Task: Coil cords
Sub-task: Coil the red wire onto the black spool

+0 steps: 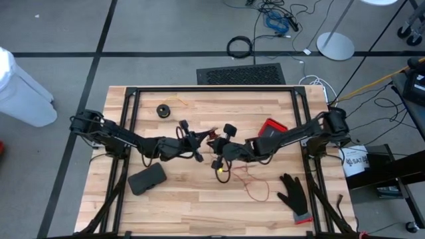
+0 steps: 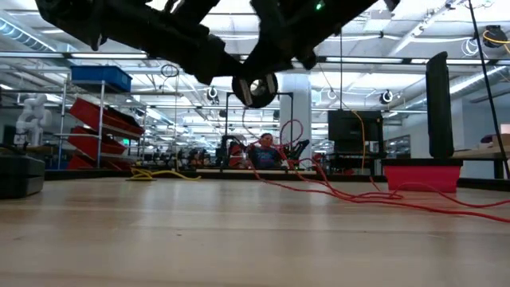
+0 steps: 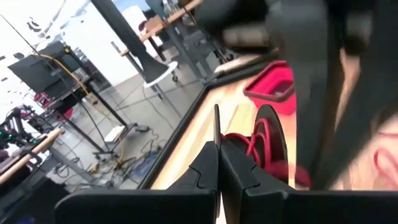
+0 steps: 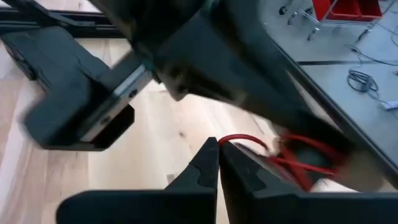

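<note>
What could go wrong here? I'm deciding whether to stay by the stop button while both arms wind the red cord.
Possible risks:
1. The thin red cord trails loose across the wooden table toward the black glove; winding may drag or snag it.
2. Left gripper and right gripper meet closely mid-table, so they might collide.
3. The small black round spool is held in the air; a slip would likely undo turns.

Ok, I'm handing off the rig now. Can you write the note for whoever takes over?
Left pincer: shut on the red cord's spool, held above mid-table.
Right pincer: shut on the red cord beside it.
Much red cord lies loose on the wood, so winding is unfinished.
Yellow-tan cord with its spool sits at the far left, untouched.
Left: finish red, then coil yellow-tan.
</note>
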Available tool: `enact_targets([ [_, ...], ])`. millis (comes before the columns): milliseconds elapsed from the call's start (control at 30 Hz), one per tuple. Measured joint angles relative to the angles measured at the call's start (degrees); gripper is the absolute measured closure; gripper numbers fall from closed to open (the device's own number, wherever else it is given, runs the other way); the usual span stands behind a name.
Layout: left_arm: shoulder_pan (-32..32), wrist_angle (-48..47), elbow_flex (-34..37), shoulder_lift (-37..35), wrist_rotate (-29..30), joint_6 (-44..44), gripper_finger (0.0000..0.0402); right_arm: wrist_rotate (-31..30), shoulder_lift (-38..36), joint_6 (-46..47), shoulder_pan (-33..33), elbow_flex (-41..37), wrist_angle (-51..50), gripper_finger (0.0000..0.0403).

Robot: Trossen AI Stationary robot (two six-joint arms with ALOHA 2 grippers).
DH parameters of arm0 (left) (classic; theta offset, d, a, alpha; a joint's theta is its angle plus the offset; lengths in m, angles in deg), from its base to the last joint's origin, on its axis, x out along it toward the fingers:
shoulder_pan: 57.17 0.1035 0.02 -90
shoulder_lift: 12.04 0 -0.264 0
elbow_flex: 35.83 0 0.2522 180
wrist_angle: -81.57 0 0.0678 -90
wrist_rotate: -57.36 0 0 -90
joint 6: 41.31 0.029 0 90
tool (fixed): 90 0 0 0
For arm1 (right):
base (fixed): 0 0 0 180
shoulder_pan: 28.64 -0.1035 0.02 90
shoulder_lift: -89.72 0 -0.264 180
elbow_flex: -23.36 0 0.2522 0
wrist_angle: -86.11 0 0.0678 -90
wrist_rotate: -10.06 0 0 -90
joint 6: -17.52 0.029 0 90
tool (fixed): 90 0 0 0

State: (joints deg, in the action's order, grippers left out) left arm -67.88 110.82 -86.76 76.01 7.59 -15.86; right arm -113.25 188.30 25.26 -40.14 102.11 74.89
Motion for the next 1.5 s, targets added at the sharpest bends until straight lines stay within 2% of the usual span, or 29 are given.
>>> enact_targets([
  [300, -1.90, -1.42, 0.00, 0.00, 1.22, 0.89, 0.0402, -0.93, -9.42, 6.08, -0.05, 0.11, -20.20, 0.0403],
  [500, -3.57, 1.25, 0.01, 0.00, 0.31, 0.39, 0.0402, -0.95, -10.95, 4.20, 1.05, 0.07, -28.64, 0.0402],
  [700, -4.65, 4.36, 0.04, -1.31, -0.35, 0.37, 0.0402, -1.31, -10.83, 2.47, 2.36, -2.74, -27.42, 0.0402],
  [933, -4.69, 4.54, 0.04, -4.20, -0.35, 0.35, 0.0402, -0.73, -10.77, 2.97, 2.35, -6.83, -19.75, 0.0402],
  [1200, -4.69, 3.89, 0.04, -4.52, 0.55, 0.44, 0.0402, 2.19, -10.93, 3.80, -1.97, -7.06, -18.81, 0.0401],
  [1333, -4.71, 3.93, 0.04, -4.52, 0.59, 0.45, 0.0402, 2.01, -10.93, 4.53, -3.87, -7.06, -17.95, 0.0380],
  [1500, -4.69, 3.99, 0.04, -4.52, 0.76, 0.46, 0.0402, 2.14, -10.89, 5.57, -5.49, -7.06, -16.13, 0.0337],
])
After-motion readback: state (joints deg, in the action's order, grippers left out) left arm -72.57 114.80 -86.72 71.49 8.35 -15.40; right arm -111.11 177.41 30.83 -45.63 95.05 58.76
